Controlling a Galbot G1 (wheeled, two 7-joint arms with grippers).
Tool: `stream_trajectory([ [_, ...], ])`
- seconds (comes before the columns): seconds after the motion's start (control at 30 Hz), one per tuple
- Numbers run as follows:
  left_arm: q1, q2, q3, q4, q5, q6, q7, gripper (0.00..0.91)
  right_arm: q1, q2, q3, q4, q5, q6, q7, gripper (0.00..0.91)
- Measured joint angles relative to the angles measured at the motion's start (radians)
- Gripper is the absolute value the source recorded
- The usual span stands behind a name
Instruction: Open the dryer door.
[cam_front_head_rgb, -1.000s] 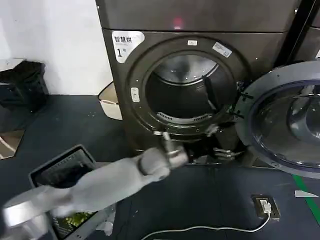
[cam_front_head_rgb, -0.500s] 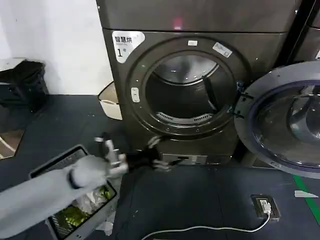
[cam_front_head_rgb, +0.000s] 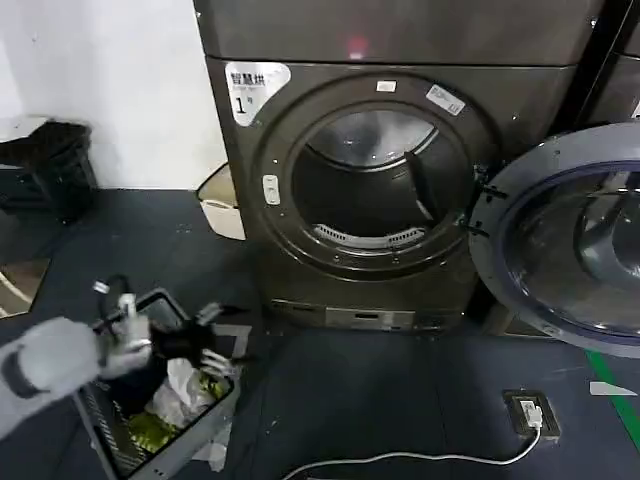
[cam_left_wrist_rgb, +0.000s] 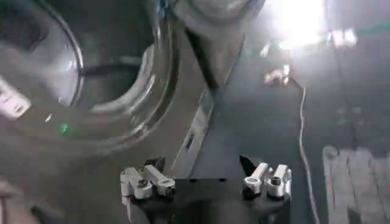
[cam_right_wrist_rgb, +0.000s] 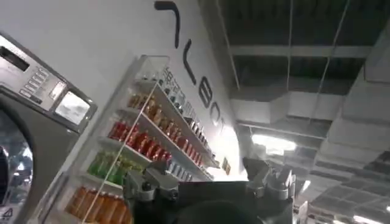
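The dryer (cam_front_head_rgb: 380, 160) fills the upper middle of the head view, dark grey-brown with a white "1" label (cam_front_head_rgb: 255, 88) at its upper left corner and its round drum opening (cam_front_head_rgb: 375, 185) bare and dark. The door (cam_front_head_rgb: 570, 240) stands swung fully open at the right edge of the frame, hinged beside the opening, its grey inner face and tinted glass turned toward the camera. Against the white wall at the far left sits a black bin (cam_front_head_rgb: 45, 165), and a cream tub (cam_front_head_rgb: 220, 200) rests on the floor just left of the dryer. A basket (cam_front_head_rgb: 185, 435) of laundry lies at the lower left on the dark floor. The left arm (cam_front_head_rgb: 45, 365) reaches in from the lower left edge, and the left gripper (cam_front_head_rgb: 205, 345) hangs over the basket, well apart from the door; in the left wrist view its fingers (cam_left_wrist_rgb: 146, 182) stand wide apart with nothing between them, the dryer front beyond. A white cable (cam_front_head_rgb: 420, 460) runs along the bottom of the frame to a small socket box (cam_front_head_rgb: 530, 412) at the lower right. The right gripper (cam_right_wrist_rgb: 210, 182) points up toward a ceiling and a shelf of bottles (cam_right_wrist_rgb: 146, 146), its fingers spread and empty.
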Motion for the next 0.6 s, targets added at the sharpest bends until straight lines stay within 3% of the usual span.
stream_trajectory([
  [0.6,0.149,0.312,-0.036,0.040,0.195,0.059,0.054,0.907,0.023,-0.001,0.010,-0.033,-0.036,0.026,-0.016,0.907],
])
